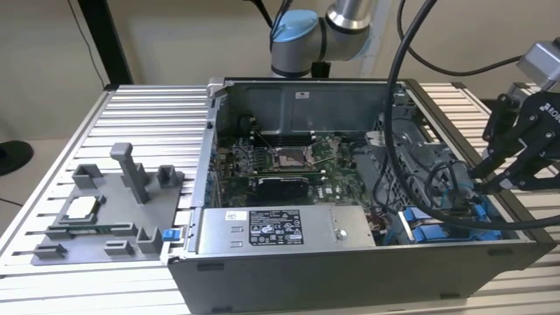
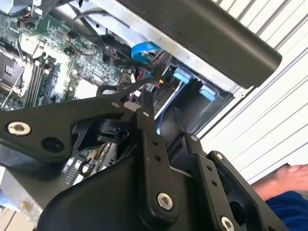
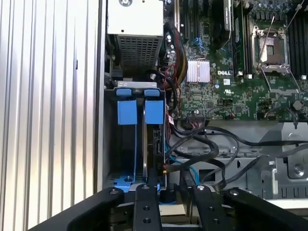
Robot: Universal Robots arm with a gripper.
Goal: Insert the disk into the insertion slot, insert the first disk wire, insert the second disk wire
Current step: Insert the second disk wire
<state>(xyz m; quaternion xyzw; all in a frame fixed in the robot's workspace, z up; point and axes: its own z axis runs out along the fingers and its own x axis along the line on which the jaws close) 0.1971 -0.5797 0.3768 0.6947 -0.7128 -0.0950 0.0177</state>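
At 3 o'clock of the open computer case [image 1: 350, 275] in the exterior view, the gripper [image 1: 492, 182] hangs over the case's rim, tilted toward the drive corner. Its jaws stand apart: a clear gap shows between the fingers [image 3: 147, 207] in both wrist views, with nothing visibly clamped between them. The insertion slot [image 1: 420, 231] occupies the case's 4 o'clock corner, marked by blue plastic. In the first wrist view the disk [image 3: 156, 144] stands on edge inside the slot, just beside a blue tab [image 3: 127, 113] of the neighbouring rail. Black cables [image 3: 207, 144] run loose beside the slot, close to the fingertips. The power supply box [image 1: 275, 230] lies at 6 o'clock of the case, with the motherboard [image 1: 289, 164] at its centre. A grey fixture tray [image 1: 96, 223] rests on the slotted table [image 1: 149, 105] at 9 o'clock of the case, just beside its wall. A person's hand [image 2: 294, 172] and blue sleeve [image 2: 288, 207] appear beside the case in the second wrist view.
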